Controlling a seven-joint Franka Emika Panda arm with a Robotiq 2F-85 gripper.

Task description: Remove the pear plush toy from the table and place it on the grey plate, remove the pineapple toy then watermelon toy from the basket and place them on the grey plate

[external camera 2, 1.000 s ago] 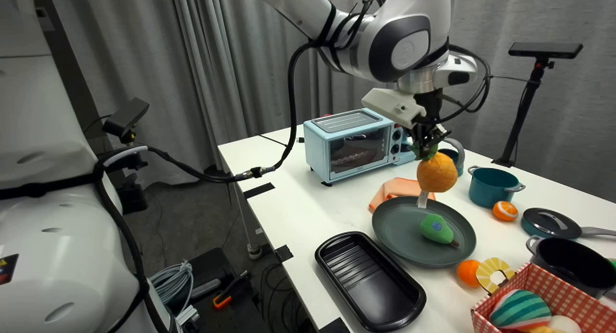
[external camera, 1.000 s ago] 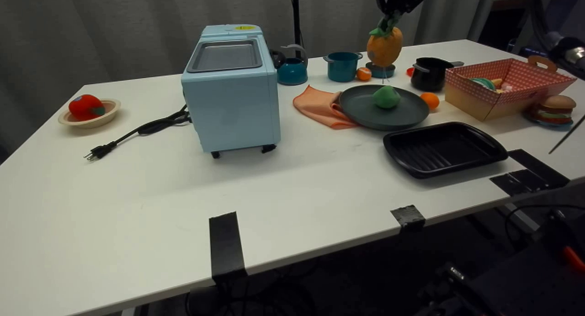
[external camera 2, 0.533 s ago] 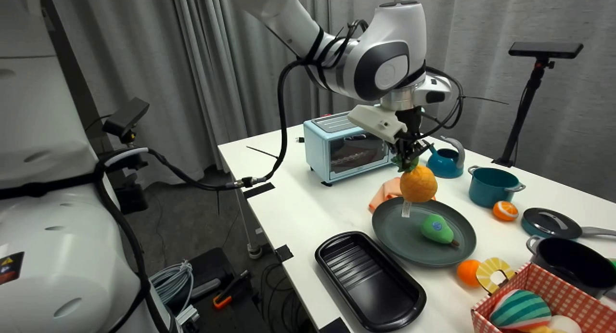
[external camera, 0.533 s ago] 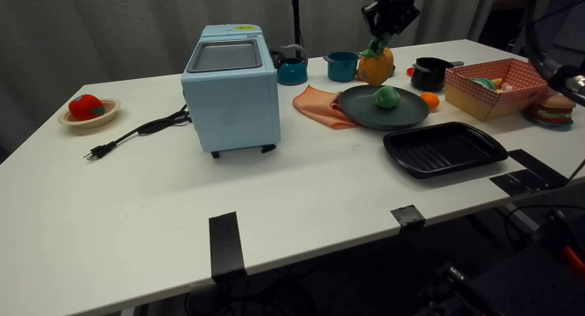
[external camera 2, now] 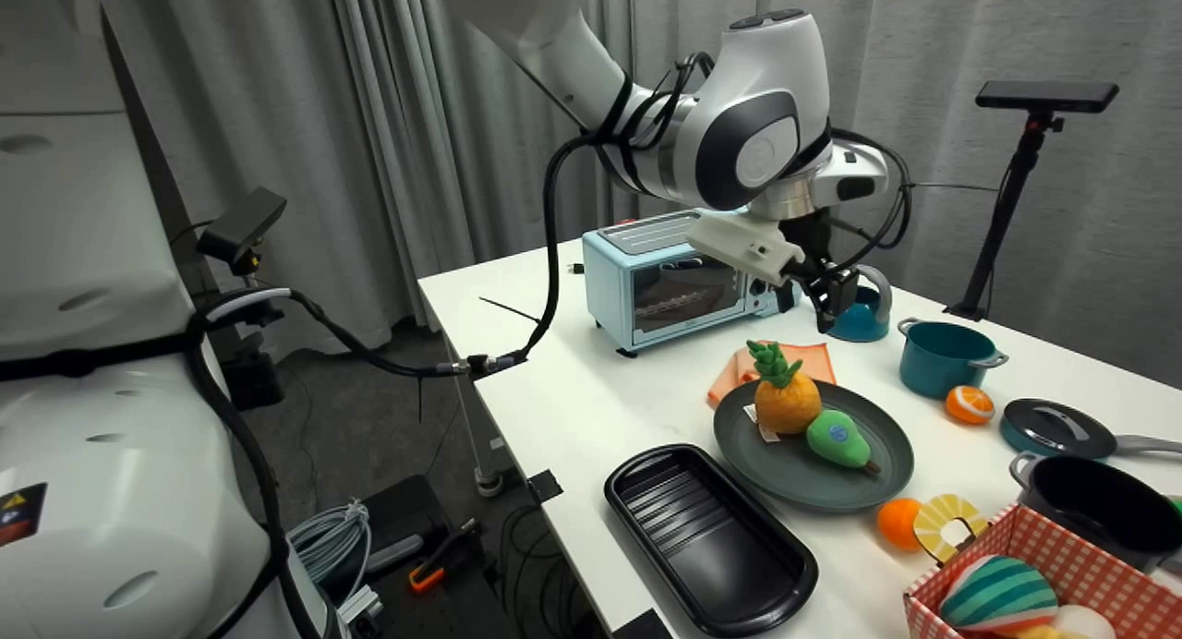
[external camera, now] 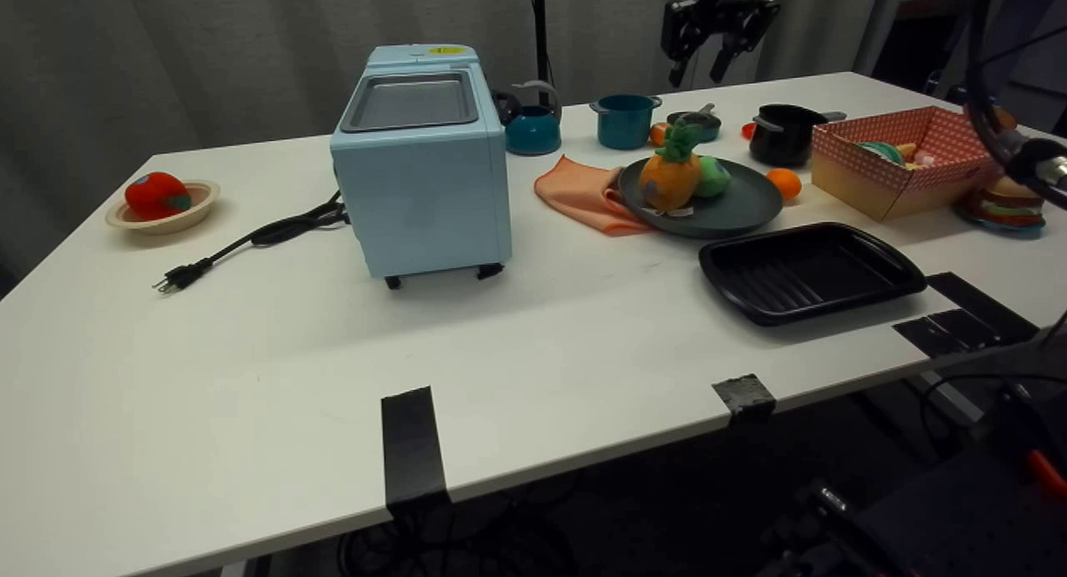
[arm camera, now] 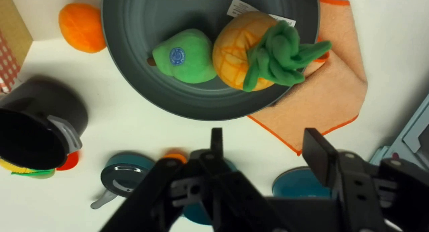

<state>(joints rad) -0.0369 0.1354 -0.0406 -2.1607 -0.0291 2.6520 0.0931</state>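
Note:
The green pear plush toy (external camera 2: pixel 838 439) lies on its side on the grey plate (external camera 2: pixel 803 491). Right beside it sits the orange pineapple toy (external camera 2: pixel 787 406), leafy top upward and leaning toward the plate's edge. From above in the wrist view, the pear toy (arm camera: pixel 187 56) and pineapple toy (arm camera: pixel 244 52) appear close together on the plate (arm camera: pixel 207 108). My gripper (arm camera: pixel 262 133) stands open, nothing between its fingers. In an exterior view the gripper (external camera: pixel 697 77) hovers above and behind the pineapple toy (external camera: pixel 669 181). The striped watermelon toy (external camera 2: pixel 999 593) rests in the red-checked basket (external camera 2: pixel 956 565).
Near the plate are an orange (external camera 2: pixel 898 523), a black baking dish (external camera 2: pixel 711 537) and an orange cloth (external camera 2: pixel 813 357). A toaster oven (external camera 2: pixel 665 279), kettle (external camera 2: pixel 859 320), teal pot (external camera 2: pixel 946 357), small pan (external camera 2: pixel 1057 427) and black pot (external camera 2: pixel 1099 500) also stand on the table.
The pineapple toy, earlier hanging by its leaves from the gripper, went down and over the plate and is now released onto it. The gripper has opened and is apart from the toy.

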